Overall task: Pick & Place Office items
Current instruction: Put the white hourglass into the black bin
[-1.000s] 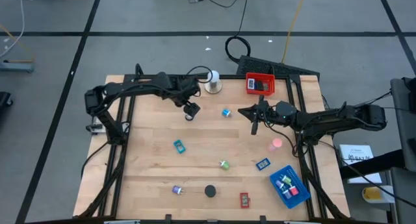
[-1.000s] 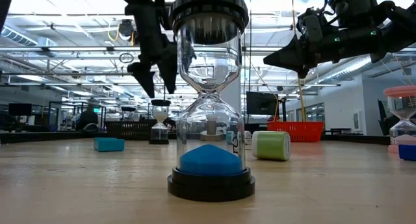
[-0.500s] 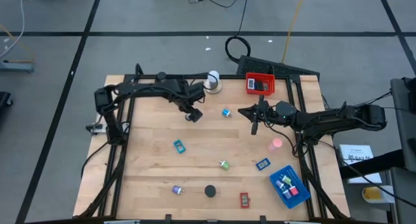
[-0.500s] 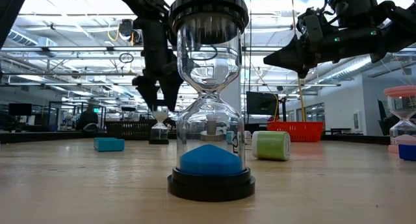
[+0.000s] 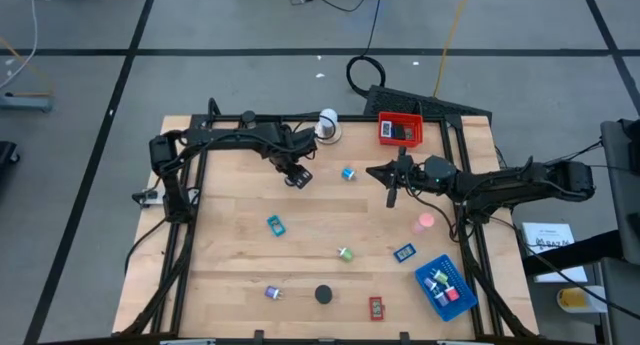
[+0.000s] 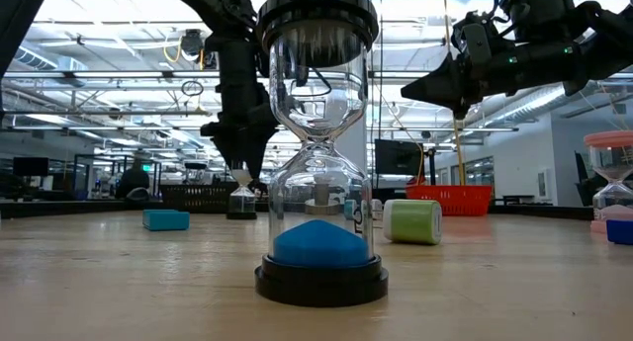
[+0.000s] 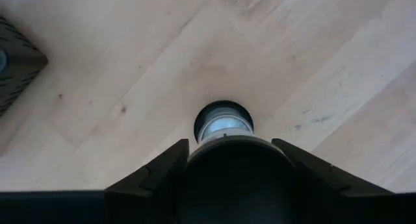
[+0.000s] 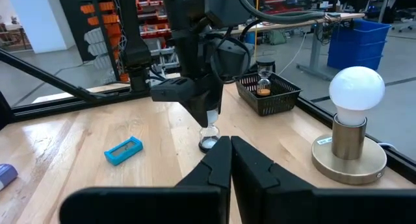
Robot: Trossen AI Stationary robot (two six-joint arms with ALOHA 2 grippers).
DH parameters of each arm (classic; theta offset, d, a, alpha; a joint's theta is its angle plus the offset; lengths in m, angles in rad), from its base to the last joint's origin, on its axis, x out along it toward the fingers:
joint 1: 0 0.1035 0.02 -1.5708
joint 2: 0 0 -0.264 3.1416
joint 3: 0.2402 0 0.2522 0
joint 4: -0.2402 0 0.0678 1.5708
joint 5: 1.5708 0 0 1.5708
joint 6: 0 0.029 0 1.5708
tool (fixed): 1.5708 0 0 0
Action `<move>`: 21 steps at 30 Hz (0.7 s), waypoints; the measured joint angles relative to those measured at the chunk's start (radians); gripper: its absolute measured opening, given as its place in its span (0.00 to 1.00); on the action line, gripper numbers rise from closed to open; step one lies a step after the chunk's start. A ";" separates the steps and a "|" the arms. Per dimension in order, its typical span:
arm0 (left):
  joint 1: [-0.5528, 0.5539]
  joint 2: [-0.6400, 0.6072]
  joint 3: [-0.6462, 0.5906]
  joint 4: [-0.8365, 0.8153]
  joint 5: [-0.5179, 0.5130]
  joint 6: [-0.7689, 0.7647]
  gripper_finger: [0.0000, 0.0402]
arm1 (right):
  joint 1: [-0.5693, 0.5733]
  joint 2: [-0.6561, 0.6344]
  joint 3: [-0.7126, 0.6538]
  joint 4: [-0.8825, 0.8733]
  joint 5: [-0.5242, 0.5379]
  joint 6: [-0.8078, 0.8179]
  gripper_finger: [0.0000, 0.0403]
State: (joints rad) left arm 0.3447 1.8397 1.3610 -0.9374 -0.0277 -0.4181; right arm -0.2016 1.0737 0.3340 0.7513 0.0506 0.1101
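My left gripper (image 5: 298, 175) hangs half open, pointing down over a small black-capped hourglass (image 7: 223, 120) that stands upright on its base on the table's far middle. Its fingers grip the hourglass's top. The right wrist view shows that hourglass (image 8: 208, 139) under the left gripper (image 8: 208, 117); in the low view it (image 6: 242, 198) is far behind a large blue-sand hourglass (image 6: 318, 153). My right gripper (image 5: 392, 190) hovers shut above the table, right of centre. A teal rectangle (image 5: 275, 225), a green cylinder (image 5: 345, 253) and a blue hourglass (image 5: 348, 173) lie about.
A red tray (image 5: 400, 130) and a white knob on a round base (image 5: 327, 125) sit at the far edge, a blue tray (image 5: 445, 285) holding items near right. A black basket (image 8: 268, 91) stands beyond the hourglass. Pink (image 5: 426, 222), blue (image 5: 404, 253), purple (image 5: 272, 293), black (image 5: 323, 295) and red (image 5: 376, 307) items dot the near half.
My left gripper has come down toward the small hourglass and shifted slightly toward the table's right, until its fingers grip the hourglass's top. The hourglass has stayed where it was. My right arm has kept still.
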 joint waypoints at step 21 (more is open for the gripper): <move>0.197 -0.251 0.109 -0.226 -0.014 0.020 0.51 | 0.000 0.000 0.001 0.000 0.000 0.001 0.00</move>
State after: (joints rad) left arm 0.5414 1.5891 1.4702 -1.1638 -0.0416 -0.3981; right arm -0.2012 1.0740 0.3347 0.7509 0.0505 0.1112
